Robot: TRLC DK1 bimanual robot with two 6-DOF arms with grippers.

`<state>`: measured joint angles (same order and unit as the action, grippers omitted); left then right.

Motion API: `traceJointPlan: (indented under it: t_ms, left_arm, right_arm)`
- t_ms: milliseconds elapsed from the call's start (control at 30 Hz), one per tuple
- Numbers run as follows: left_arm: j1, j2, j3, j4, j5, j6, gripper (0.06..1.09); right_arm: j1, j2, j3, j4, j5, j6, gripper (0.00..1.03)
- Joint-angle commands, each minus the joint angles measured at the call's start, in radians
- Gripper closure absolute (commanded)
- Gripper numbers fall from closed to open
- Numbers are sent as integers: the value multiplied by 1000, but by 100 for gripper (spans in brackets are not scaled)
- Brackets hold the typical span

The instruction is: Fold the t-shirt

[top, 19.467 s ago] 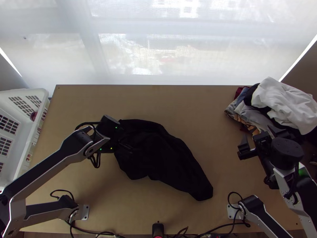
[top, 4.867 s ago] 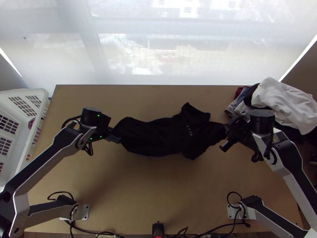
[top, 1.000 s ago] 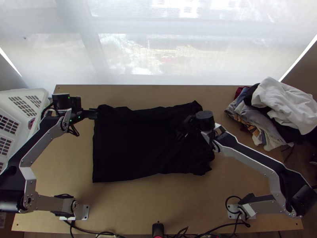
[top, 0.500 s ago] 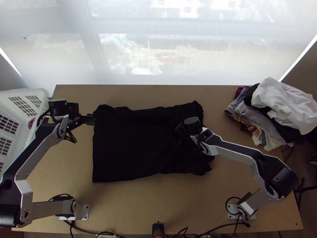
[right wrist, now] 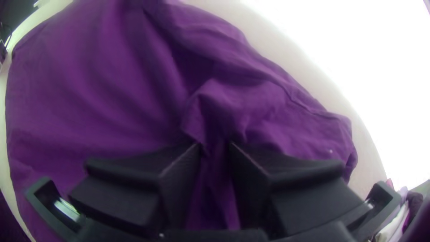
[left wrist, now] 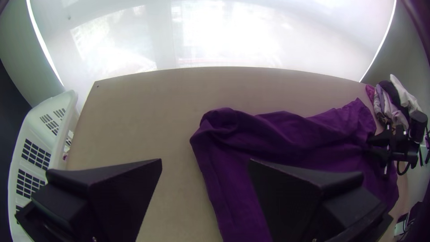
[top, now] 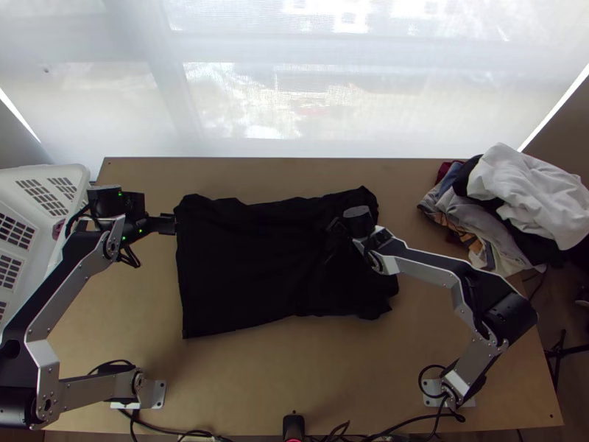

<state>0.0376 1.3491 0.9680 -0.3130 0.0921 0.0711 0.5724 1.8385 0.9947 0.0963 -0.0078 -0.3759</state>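
Note:
Black in the top view, the t-shirt [top: 250,272] lies spread in a wide, rough rectangle, wrinkled at its right part. My left gripper [top: 174,224] is at its far left corner. My right gripper [top: 333,249] is over the shirt's right part. In the left wrist view the left gripper [left wrist: 206,160] stands open, the purple-looking shirt [left wrist: 286,143] partly behind one finger and nothing held. In the right wrist view the right gripper [right wrist: 215,144] has its fingers close together on a raised fold of the shirt [right wrist: 89,89].
A white basket [top: 55,276] stands off the table's left edge. A pile of clothes [top: 515,191] lies at the far right corner. Bare wood [top: 258,387] shows between the shirt and the near edge, and more lies beyond the shirt.
Since five seconds ago the shirt has gone from a narrow bunch between the grippers to lying wide. Lately its near left corner shifted right; the left gripper stayed in place, the right arm drew slightly farther away.

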Motion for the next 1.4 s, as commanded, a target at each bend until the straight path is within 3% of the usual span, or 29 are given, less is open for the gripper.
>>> traceJointPlan:
  t_ms: [0,367,400,567,700,933,1100,1367]
  left_arm:
    - [-4,-2,6,-1,1,6,15]
    - [-28,62,67,8,5,-10,15]
    - [-41,62,66,3,6,-19,15]
    - [-133,19,34,-40,14,-30,15]
    - [-216,-44,6,-138,63,-19,15]
    - [-285,-203,-60,-394,130,99,15]
    - [-281,-269,-77,-591,133,251,15]
    - [-297,-286,-126,-713,129,380,14]
  right_arm:
    - [-19,-12,53,5,23,-6,100]
    - [4,-47,101,-118,28,-6,100]
    - [12,-48,96,-122,28,-3,94]
    - [12,-90,70,-159,29,23,38]
    - [-20,-211,24,-241,31,43,14]
    - [-83,-513,-114,-440,31,-8,10]
    - [-63,-706,-200,-603,29,-26,10]
    - [-9,-812,-248,-738,29,-27,10]
